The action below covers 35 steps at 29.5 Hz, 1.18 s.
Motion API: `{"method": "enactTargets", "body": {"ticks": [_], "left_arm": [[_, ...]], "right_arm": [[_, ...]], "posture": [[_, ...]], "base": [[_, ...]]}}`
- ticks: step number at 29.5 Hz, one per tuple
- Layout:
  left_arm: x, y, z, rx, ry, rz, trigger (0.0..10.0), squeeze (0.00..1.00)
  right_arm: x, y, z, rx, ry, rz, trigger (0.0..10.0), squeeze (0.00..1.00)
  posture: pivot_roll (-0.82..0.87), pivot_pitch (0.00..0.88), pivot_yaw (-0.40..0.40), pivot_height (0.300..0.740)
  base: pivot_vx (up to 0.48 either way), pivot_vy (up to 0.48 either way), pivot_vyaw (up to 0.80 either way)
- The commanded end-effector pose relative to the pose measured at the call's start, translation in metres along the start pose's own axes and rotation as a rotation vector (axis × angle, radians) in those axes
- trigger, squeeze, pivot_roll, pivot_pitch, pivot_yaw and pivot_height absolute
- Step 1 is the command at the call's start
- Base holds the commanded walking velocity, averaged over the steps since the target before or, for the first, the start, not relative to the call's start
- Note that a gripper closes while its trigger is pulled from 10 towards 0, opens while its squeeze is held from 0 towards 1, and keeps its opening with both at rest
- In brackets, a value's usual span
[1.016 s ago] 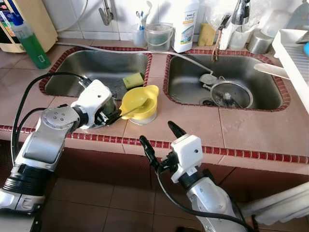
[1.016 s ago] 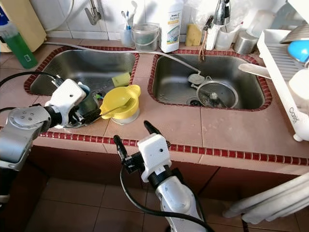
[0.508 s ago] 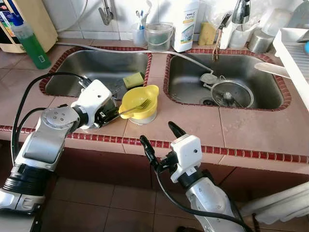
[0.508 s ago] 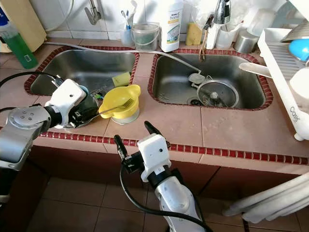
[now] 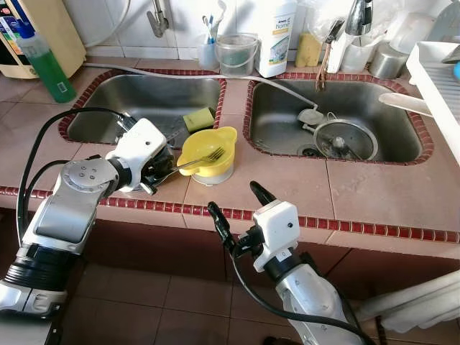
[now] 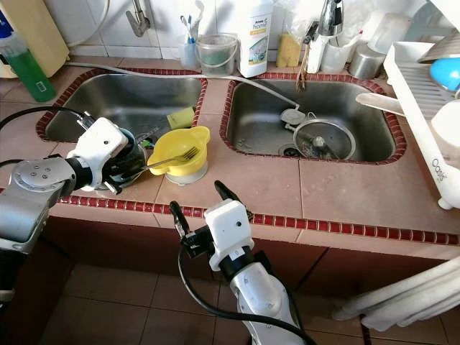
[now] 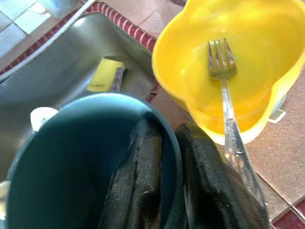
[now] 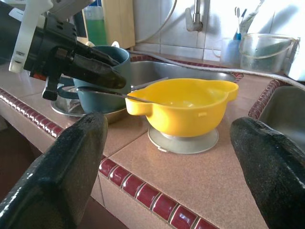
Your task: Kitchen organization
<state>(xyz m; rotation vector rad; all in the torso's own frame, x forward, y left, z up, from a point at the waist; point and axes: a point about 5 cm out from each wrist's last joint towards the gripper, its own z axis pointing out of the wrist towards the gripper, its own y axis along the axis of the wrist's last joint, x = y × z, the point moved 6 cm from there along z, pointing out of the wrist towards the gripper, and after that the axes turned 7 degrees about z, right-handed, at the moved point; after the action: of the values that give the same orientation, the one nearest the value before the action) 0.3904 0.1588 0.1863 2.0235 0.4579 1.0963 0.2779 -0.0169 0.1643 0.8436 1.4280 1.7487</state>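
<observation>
A yellow bowl (image 5: 208, 151) stands on the tiled counter between the two sinks. A metal fork (image 7: 221, 71) lies with its tines inside the bowl, and its handle runs back over the rim alongside one finger of my left gripper (image 5: 159, 173). That gripper is shut on the rim of a teal cup, just left of the bowl. The teal cup (image 7: 71, 157) on a metal saucer (image 8: 71, 112) stands with its rim between the left gripper's fingers. My right gripper (image 5: 234, 199) hangs open in front of the counter edge, facing the bowl, fingers (image 8: 52, 181) spread wide.
A yellow sponge (image 5: 198, 118) lies in the left sink (image 5: 136, 97). The right sink (image 5: 359, 108) holds a strainer. Bottles and cups line the back wall, with a green bottle (image 5: 47, 65) at far left. A white dish rack (image 5: 438, 79) stands at right.
My left gripper has stayed in place by the bowl and the teal cup. The fork still rests in the bowl. The right arm has barely moved.
</observation>
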Motion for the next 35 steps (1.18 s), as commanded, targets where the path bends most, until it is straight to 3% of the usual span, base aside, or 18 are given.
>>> {"method": "enactTargets", "body": {"ticks": [1,14,23,32,33,35], "left_arm": [[0.003,0.003,-0.001,-0.002,0.000,0.012,0.0,0.00],[0.004,0.004,-0.001,-0.004,0.001,0.010,0.0,0.00],[0.017,0.013,0.002,-0.031,0.049,0.013,0.0,0.00],[0.032,0.025,0.004,-0.085,0.131,-0.083,0.0,0.00],[0.033,0.026,0.004,-0.092,0.136,-0.096,0.9,0.00],[0.033,0.029,0.004,-0.111,0.145,-0.114,1.1,0.00]], "right_arm": [[0.004,0.001,0.002,-0.005,0.013,0.005,10.0,0.00],[0.002,0.001,0.002,-0.008,0.009,0.005,10.0,0.00],[-0.001,0.002,0.008,-0.019,0.021,-0.006,10.0,0.00],[-0.008,0.007,0.014,-0.037,0.020,-0.024,10.0,0.00],[-0.008,0.007,0.015,-0.039,0.018,-0.023,10.0,0.00],[-0.008,0.009,0.016,-0.046,0.015,-0.019,10.0,0.00]], "posture": [[-0.16,0.117,0.082,0.740],[-0.16,0.117,0.079,0.740],[-0.15,0.076,0.057,0.740],[-0.16,0.062,0.038,0.740],[-0.16,0.059,0.035,0.740],[-0.16,0.057,0.031,0.740]], "base": [[0.000,0.000,0.00],[0.000,0.000,0.00],[0.000,0.000,0.00],[0.000,0.000,0.00],[0.000,0.000,0.00],[0.000,0.000,0.00]]}}
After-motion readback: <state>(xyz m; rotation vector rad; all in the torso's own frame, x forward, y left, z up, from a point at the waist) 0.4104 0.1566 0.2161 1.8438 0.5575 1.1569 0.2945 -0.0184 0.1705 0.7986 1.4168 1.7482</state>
